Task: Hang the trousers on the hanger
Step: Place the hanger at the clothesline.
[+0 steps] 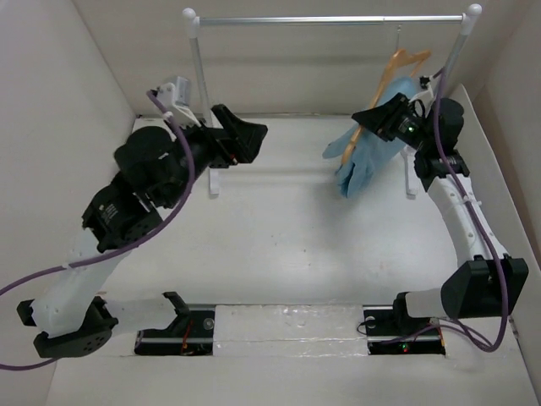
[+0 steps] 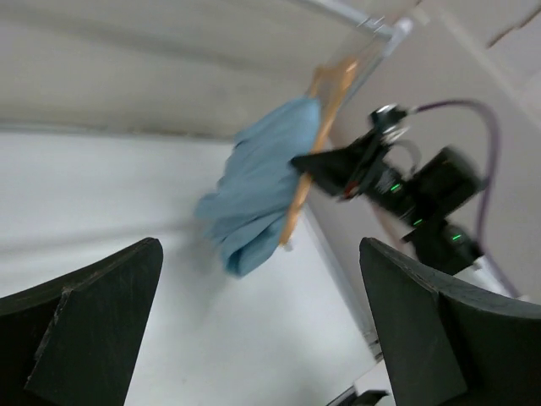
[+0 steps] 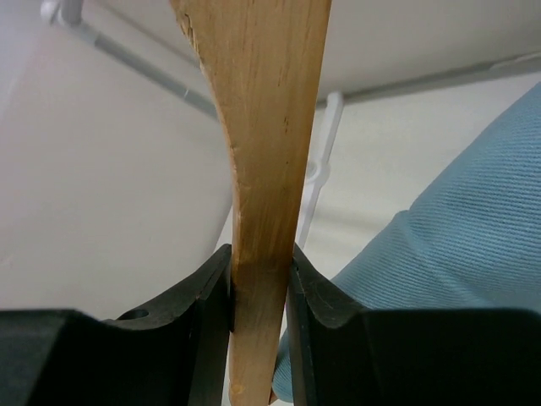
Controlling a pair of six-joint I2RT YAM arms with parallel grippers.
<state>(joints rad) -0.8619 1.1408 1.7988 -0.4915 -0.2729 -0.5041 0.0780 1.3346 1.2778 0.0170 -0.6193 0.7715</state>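
- The trousers [image 1: 365, 156] are draped over the tilted hanger [image 1: 396, 66], which hangs from the rail [image 1: 330, 20] at the right.
- The right hand [image 1: 380, 118] is closed on the hanger's wooden arm. The wood is stiff, so I think this is a safe hold.
- The cloth looks soft and light, and it may slide off.
- The left hand [image 1: 249, 134] is open, holds nothing, and is well apart.

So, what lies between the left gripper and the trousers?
Nothing but bare white table. The top external view shows an open stretch from the left gripper to the trousers; the left wrist view agrees.
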